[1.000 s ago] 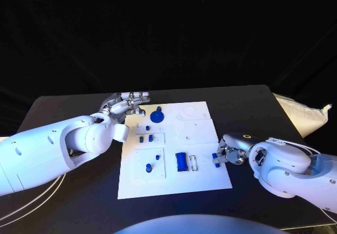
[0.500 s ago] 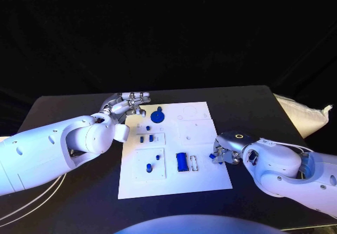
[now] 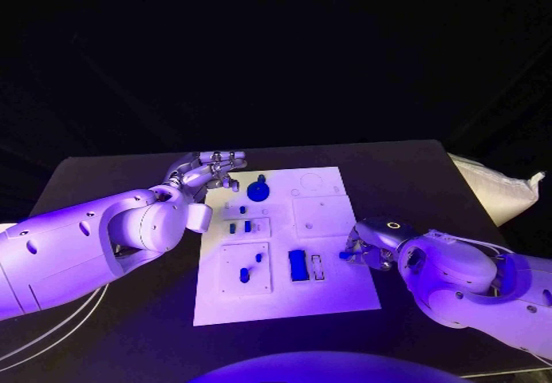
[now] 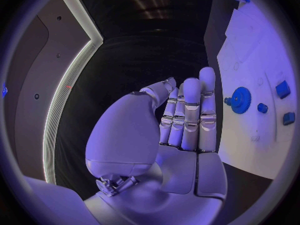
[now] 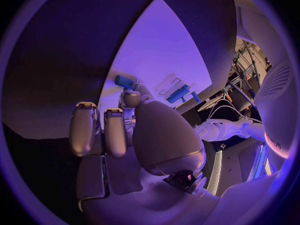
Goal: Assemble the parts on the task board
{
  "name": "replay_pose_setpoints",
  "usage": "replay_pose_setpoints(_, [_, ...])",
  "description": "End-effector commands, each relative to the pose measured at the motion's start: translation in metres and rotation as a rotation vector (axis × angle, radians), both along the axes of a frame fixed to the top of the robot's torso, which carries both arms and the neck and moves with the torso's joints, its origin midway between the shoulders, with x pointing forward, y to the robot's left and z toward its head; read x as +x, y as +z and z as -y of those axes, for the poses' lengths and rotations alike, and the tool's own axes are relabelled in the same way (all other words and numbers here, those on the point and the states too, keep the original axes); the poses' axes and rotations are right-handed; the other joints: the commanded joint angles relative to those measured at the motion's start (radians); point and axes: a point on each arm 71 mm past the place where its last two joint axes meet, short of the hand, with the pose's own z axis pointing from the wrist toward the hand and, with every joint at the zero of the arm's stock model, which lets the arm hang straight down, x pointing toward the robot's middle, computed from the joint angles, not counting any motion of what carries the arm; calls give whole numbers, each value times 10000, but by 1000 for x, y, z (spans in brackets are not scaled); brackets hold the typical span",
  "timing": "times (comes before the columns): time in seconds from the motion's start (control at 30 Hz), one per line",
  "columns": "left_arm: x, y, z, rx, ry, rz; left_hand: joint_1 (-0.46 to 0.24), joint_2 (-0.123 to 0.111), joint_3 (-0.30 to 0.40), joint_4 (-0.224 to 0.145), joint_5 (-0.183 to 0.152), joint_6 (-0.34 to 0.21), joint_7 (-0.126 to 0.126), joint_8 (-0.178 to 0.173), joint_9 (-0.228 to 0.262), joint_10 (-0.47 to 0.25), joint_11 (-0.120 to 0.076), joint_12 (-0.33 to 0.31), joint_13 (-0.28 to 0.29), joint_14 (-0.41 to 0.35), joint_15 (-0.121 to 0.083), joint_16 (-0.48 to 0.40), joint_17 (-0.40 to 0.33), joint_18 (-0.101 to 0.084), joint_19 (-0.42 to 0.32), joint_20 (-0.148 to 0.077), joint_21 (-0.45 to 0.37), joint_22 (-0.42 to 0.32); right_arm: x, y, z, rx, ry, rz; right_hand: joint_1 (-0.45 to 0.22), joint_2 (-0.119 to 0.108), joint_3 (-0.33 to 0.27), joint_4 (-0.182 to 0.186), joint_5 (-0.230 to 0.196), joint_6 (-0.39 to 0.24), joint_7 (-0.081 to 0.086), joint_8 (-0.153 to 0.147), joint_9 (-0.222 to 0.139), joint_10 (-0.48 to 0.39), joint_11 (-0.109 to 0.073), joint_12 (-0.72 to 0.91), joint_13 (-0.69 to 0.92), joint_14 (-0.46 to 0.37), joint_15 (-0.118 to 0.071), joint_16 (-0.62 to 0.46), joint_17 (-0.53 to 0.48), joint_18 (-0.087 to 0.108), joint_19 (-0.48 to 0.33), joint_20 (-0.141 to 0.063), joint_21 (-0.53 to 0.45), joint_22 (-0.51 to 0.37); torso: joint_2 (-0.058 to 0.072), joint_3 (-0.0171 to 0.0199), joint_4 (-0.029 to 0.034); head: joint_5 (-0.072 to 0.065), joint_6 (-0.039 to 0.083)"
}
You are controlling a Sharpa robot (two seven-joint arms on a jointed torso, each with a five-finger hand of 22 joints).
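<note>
The white task board point(image 3: 328, 291) lies in the middle of the black table. On it sit a blue gear point(image 3: 258, 191), a long blue block point(image 3: 297, 265) and several small blue parts point(image 3: 244, 274). My right hand point(image 3: 370, 249) is at the board's right edge and pinches a small blue cylinder point(image 3: 345, 255) between thumb and finger; the right wrist view shows that cylinder point(image 5: 123, 81) at the fingertips over the board point(image 5: 159, 50). My left hand point(image 3: 210, 171) hovers off the board's far left corner with its fingers point(image 4: 190, 112) straight and nothing in them, near the gear point(image 4: 240, 100).
A white bag point(image 3: 497, 190) lies at the table's right edge. White cables point(image 3: 52, 327) hang off the near left side. The black table point(image 3: 403, 171) stretches around the board.
My right hand has shifted a little left over the board's right edge, carrying the small blue cylinder with it. The left hand has stayed put.
</note>
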Motion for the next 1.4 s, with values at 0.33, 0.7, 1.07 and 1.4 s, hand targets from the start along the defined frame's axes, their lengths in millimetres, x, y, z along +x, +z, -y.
replay_pose_setpoints(0.33, [-1, 1, 3, -87, -221, 69, 44, 67, -77, -12, 34, -45, 0, 56, 4, -77, -8, 46, -12, -59, 16, -13, -19, 181, -51, 14, -45, -15, -8, 0, -5, 3160, -1628, -1131, -1451, -1586, 3870, 162, 670, 184, -1, -52, 105, 128, -25, 53, 94, 559, 6, -2, 29, -134, 82, 48, 71, 68, 3, -4, 13, 4, -23])
replay_pose_setpoints(0.7, [-1, 1, 3, -86, -228, 62, 77, 76, -71, -43, 39, -48, -4, 68, 5, -94, -11, 63, -12, -70, 12, -9, -28, 184, -54, 13, -50, -17, -9, -4, -15, 3794, -2037, -2042, -2237, -2008, 4228, 387, 1118, 256, -6, -7, 187, 231, -16, 188, 196, 574, 11, 34, 94, -140, 118, 51, 94, 123, -2, -11, 5, 37, -54])
replay_pose_setpoints(1.07, [-2, 1, 4, -93, -256, 50, 92, 80, -68, -58, 41, -51, -5, 73, 6, -103, -11, 72, -13, -74, 11, -7, -32, 185, -55, 12, -51, -18, -7, -12, -25, 3482, -2012, -2594, -3105, -2161, 3553, 800, 2209, 704, -196, 225, 367, 547, -159, 752, 635, 628, -101, 221, 410, -171, 217, -42, 167, 285, 2, 2, 4, 56, -59])
replay_pose_setpoints(1.4, [-2, 1, 4, -98, -279, 38, 92, 80, -68, -58, 41, -51, -5, 73, 6, -103, -11, 72, -13, -74, 11, -7, -32, 185, -55, 12, -51, -18, -5, -14, -32, 3316, -1885, -2557, -3360, -2113, 3113, 994, 2396, 788, -233, 263, 425, 595, -188, 774, 704, 622, -132, 218, 408, -172, 220, -78, 166, 292, 6, 1, 4, 60, -64])
